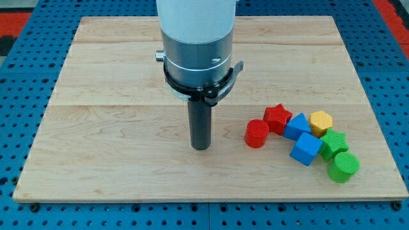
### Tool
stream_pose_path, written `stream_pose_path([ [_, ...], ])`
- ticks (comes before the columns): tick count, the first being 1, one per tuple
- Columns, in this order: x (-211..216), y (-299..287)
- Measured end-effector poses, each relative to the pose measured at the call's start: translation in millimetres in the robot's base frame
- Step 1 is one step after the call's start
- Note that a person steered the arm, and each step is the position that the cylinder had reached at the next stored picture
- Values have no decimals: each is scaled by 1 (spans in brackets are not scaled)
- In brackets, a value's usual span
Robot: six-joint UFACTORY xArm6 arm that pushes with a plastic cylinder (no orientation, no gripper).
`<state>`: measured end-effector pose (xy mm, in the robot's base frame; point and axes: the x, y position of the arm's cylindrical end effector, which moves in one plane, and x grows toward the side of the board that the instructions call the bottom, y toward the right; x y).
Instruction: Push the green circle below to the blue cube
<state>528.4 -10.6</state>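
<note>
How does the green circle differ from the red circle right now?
The green circle is green and sits at the cluster's lower right end, touching the green star. The red circle is red and sits at the cluster's left end, nearest my tip. Both are upright, similar-sized cylinders.

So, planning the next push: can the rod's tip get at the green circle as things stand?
Probably, by a detour. My tip sits left of the cluster; the red cylinder and blue cube block the straight line to the green circle, whose bottom and right sides are open.
</note>
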Motion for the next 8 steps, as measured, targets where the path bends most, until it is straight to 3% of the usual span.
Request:
stream_pose_path([
  [2,3,0],
  [3,56,1],
  [4,90,91],
  [5,90,120],
  [6,89,204],
  [7,89,246],
  [8,66,271],
])
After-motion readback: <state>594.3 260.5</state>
